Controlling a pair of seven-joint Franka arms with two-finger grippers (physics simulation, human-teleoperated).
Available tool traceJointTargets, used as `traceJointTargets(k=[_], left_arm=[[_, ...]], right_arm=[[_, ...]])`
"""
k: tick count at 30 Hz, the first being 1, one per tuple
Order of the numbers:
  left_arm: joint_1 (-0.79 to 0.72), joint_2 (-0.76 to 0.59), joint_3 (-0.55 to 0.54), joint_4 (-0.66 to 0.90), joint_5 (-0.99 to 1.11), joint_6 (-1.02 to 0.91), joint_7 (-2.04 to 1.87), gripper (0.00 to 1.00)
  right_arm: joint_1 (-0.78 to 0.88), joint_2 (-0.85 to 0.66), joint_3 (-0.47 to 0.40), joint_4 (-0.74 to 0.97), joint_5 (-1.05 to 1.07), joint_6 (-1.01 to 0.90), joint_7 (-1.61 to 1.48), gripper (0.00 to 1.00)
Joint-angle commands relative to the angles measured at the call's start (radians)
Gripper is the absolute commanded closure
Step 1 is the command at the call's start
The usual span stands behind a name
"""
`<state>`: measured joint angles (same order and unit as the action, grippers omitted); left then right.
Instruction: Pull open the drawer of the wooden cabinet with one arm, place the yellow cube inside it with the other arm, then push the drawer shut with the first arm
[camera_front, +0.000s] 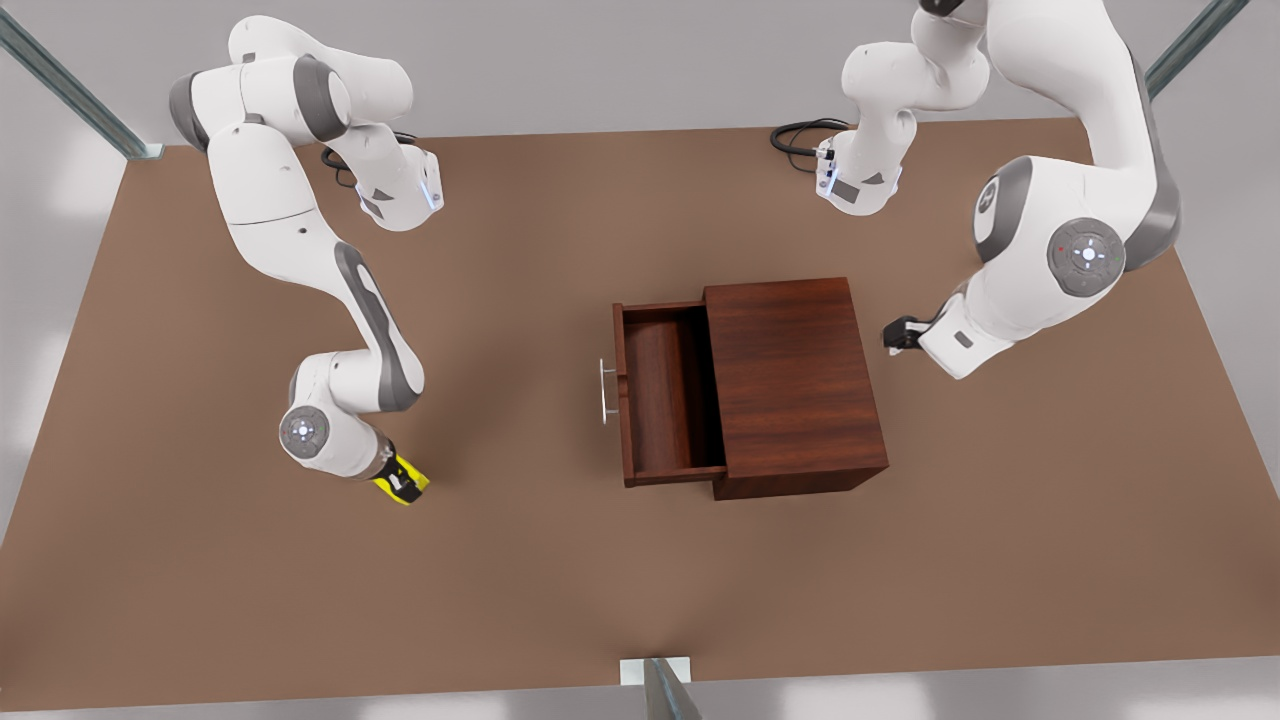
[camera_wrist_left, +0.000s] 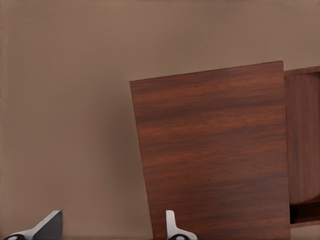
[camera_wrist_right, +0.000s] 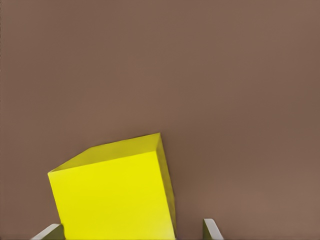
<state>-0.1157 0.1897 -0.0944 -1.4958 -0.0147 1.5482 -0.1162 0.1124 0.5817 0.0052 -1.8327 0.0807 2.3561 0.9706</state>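
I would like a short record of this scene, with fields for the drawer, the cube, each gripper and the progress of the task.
drawer: dark reddish-brown wooden drawer with silver bar handle, pulled open, nothing inside
cabinet: boxy dark wooden cabinet, mid-table
cube: small yellow cube, between the right gripper's fingers
right gripper: at the front view's left, fingers flank the cube, not clearly clamped
left gripper: beside the cabinet's back, fingers apart, holding nothing
progress: drawer opened; cube not yet inside

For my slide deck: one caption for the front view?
Drawer pulled open; right end effector at the yellow cube; left end effector waits behind cabinet.
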Motion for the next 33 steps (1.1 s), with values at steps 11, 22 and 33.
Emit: traceJointTargets(k=[11, 22, 33], left_arm=[[0.028, -0.016, 0.010, -0.023, -0.001, 0.066, 0.101, 0.00], [0.028, -0.022, 0.008, -0.026, 0.001, 0.061, 0.096, 0.00], [0.025, -0.022, 0.007, -0.024, 0.001, 0.061, 0.092, 0.00]], right_arm=[[0.000, 0.000, 0.009, 0.003, -0.001, 0.012, 0.036, 0.00], [0.004, 0.076, 0.010, 0.013, -0.039, 0.091, 0.037, 0.00], [-0.008, 0.092, 0.009, 0.049, -0.039, 0.089, 0.030, 0.00]])
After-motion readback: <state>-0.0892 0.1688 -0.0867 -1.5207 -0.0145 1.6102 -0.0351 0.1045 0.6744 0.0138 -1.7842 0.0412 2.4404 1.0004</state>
